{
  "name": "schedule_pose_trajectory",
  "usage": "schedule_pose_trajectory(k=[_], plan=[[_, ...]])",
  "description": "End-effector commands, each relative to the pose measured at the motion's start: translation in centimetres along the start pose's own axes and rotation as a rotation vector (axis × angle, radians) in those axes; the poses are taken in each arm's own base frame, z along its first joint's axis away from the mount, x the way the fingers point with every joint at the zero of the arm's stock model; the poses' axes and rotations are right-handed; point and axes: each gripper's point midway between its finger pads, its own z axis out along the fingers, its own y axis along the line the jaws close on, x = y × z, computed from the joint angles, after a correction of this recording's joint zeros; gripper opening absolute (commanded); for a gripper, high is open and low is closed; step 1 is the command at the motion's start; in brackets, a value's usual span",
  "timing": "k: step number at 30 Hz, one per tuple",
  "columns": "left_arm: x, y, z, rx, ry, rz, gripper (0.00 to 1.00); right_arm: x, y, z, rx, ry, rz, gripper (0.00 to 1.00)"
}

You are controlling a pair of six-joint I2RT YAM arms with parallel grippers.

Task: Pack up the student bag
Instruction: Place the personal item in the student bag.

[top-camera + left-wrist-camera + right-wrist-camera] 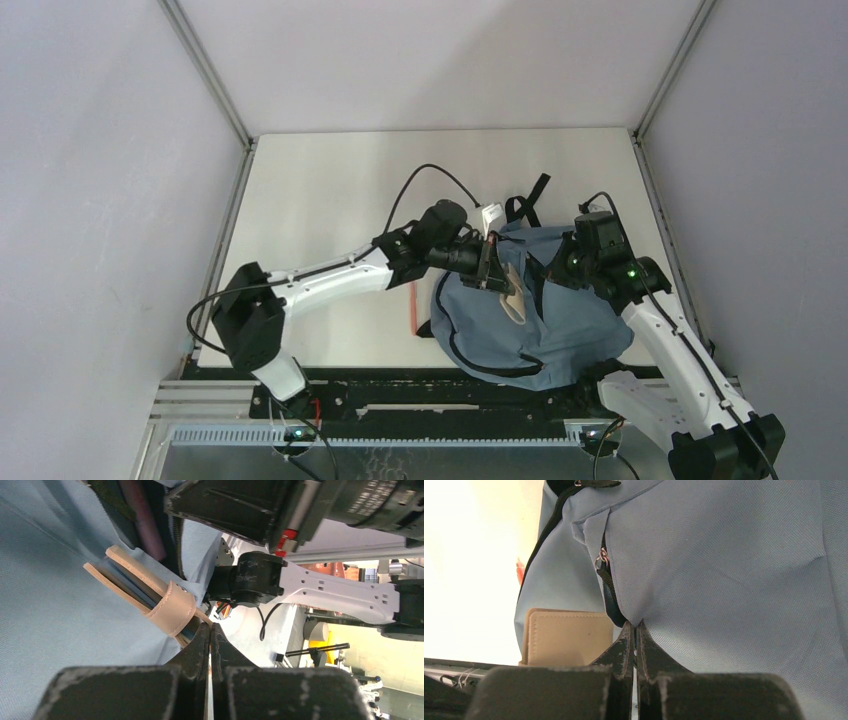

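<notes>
The student bag (545, 325), dusty blue with black zipper trim, lies at the table's near right. A tan stitched case (512, 298) with a loop band lies on the bag's front, beside the open zipper. My left gripper (493, 270) is at the bag's upper left. In the left wrist view it (210, 626) is shut, its tips on a thin strap end of the tan case (167, 607). My right gripper (562, 270) is shut, pinching the bag's fabric (724, 570) beside a zipper pull (600, 560). The tan case (569, 637) shows to its left.
A red pen (413, 308) lies on the table left of the bag. The bag's black straps (535, 200) stick out at its far end. Grey walls enclose the table on three sides.
</notes>
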Motion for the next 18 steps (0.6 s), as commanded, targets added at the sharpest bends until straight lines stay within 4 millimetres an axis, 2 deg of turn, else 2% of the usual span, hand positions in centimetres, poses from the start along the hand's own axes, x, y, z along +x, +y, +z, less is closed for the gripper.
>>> schedule_pose_trajectory(k=[1, 7, 14, 16, 18], plan=[[-2.5, -5.9, -2.3, 0.15, -0.079, 0.118, 0.0, -1.6, 1.7, -0.2, -0.074, -0.054, 0.012, 0.0], [-2.4, -6.9, -2.5, 0.171, -0.074, 0.136, 0.0, -1.6, 1.7, -0.2, -0.073, -0.055, 0.013, 0.0], [-1.9, -7.1, -1.6, 0.197, -0.036, 0.178, 0.0, -1.7, 1.9, -0.3, -0.084, -0.056, 0.013, 0.0], [-2.0, -6.7, -1.1, 0.197, -0.03, 0.201, 0.0, -1.7, 1.9, -0.3, -0.086, -0.055, 0.015, 0.0], [-2.2, -5.5, 0.2, 0.173, -0.017, 0.197, 0.0, -1.7, 2.1, -0.3, -0.095, -0.055, 0.017, 0.0]])
